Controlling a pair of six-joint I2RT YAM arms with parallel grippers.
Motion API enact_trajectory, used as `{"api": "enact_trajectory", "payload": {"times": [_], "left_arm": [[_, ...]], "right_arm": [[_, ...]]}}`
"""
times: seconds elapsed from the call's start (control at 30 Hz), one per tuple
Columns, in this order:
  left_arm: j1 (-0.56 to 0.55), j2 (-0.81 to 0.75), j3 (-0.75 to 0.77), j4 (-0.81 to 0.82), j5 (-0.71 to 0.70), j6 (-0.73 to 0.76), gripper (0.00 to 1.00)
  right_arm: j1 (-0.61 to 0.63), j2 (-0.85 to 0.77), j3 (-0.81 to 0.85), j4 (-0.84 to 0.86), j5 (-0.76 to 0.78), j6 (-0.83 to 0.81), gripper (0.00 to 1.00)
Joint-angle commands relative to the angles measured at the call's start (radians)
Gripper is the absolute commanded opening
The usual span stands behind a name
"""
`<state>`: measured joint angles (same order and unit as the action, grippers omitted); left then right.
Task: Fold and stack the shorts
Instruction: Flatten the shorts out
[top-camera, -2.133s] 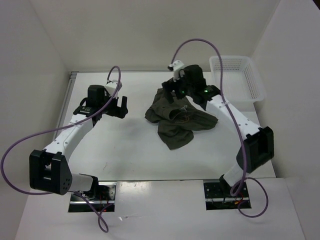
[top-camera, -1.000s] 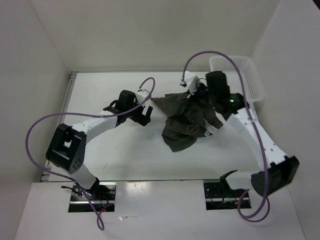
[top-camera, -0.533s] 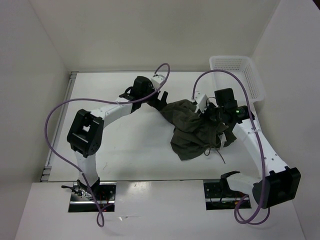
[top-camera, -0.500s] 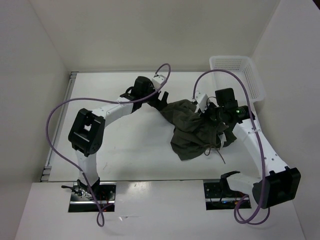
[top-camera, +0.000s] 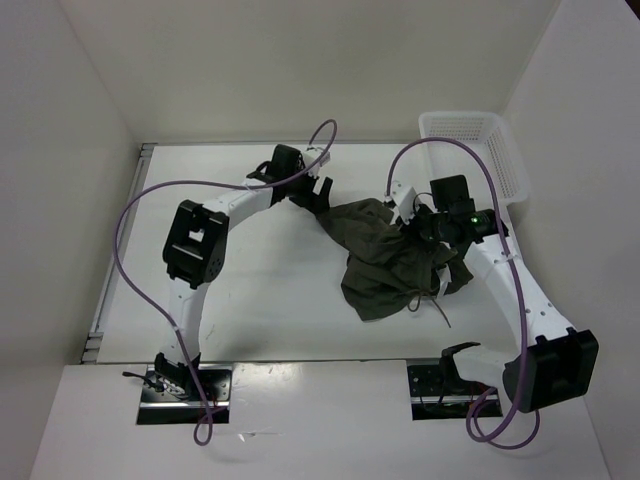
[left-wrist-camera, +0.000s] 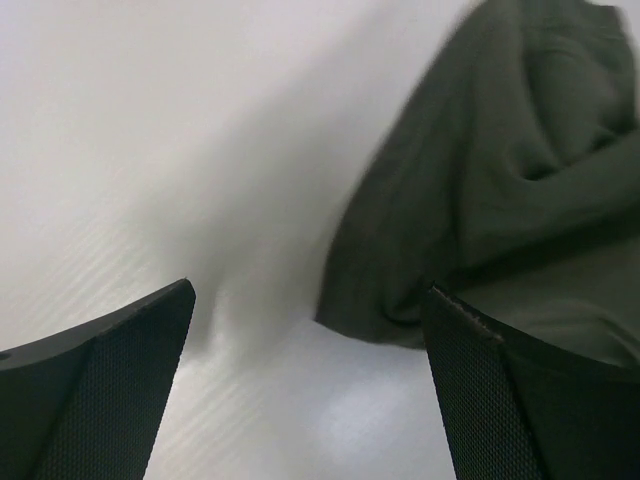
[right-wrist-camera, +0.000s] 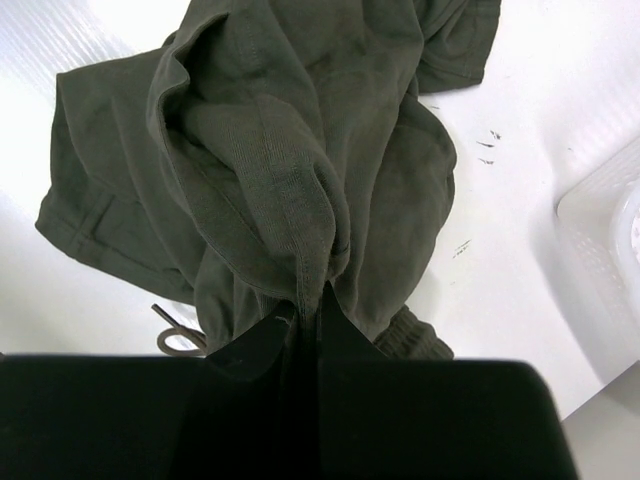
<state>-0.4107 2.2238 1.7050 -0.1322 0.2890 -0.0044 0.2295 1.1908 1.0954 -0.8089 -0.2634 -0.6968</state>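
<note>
The dark olive shorts lie crumpled right of the table's middle, and a drawstring trails off their near edge. My right gripper is shut on a raised fold of the shorts, pinched between its fingers. The drawstring loop shows at the lower left of the right wrist view. My left gripper stands open at the cloth's far-left corner. In the left wrist view that corner of the shorts lies just ahead of the wide-apart fingers, nothing held.
A white mesh basket stands at the back right, and its edge shows in the right wrist view. White walls close in the table on three sides. Purple cables loop above both arms.
The right gripper dragged the shorts nearer and to the right, then held still. The left arm reached across to the cloth's far-left corner, edging closer in the last half second.
</note>
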Motion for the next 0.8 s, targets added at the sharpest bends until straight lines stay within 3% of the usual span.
{"api": "enact_trajectory", "payload": {"times": [0.0, 0.2, 0.43, 0.77], "left_arm": [[-0.037, -0.076, 0.019, -0.139, 0.132, 0.004, 1.00], [0.004, -0.030, -0.011, -0.214, 0.231, 0.004, 1.00], [0.016, 0.050, 0.047, -0.164, 0.171, 0.004, 1.00], [0.016, 0.108, 0.019, -0.069, 0.354, 0.004, 0.80]], "right_arm": [[-0.013, 0.000, 0.014, 0.033, -0.017, 0.022, 0.00], [-0.013, 0.018, 0.023, 0.043, -0.027, 0.031, 0.00], [-0.032, 0.007, 0.032, 0.043, -0.045, 0.066, 0.00], [-0.032, -0.005, 0.009, 0.043, -0.045, 0.066, 0.00]]}}
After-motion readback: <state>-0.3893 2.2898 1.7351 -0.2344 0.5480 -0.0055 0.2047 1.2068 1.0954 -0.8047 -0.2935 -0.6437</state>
